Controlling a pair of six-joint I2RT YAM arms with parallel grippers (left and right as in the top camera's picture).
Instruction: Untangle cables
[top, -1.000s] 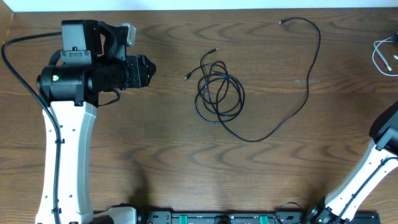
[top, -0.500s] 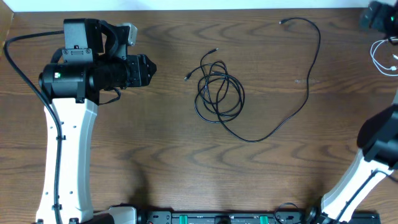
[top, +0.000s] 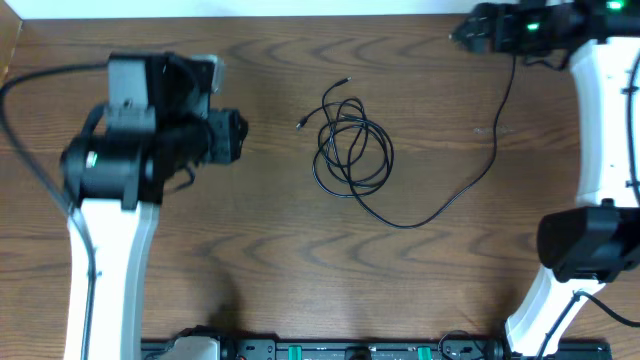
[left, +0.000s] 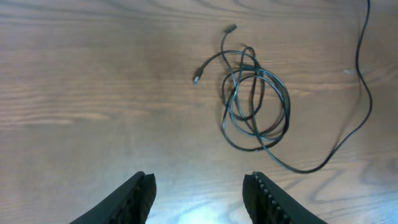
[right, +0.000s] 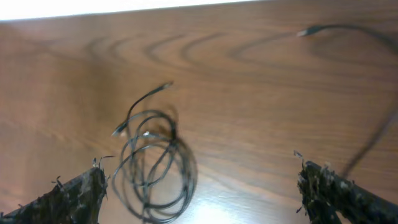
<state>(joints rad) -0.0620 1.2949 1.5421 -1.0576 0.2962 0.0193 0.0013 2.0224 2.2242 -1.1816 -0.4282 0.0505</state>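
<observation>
Your left gripper (top: 236, 137) sits over the bench (top: 250, 270), and the cables (top: 350, 150) lie coiled on it ahead of that gripper, well apart. From your right gripper (right: 205, 199), they lie ahead to the left, while their loose plug end (right: 303, 32) lies ahead to the right.

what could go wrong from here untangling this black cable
The right gripper, open, hovers by the far plug end; pulling there may drag the coil or tighten its crossed loops. The left gripper is open and apart from the coil, so nothing anchors it.
</observation>
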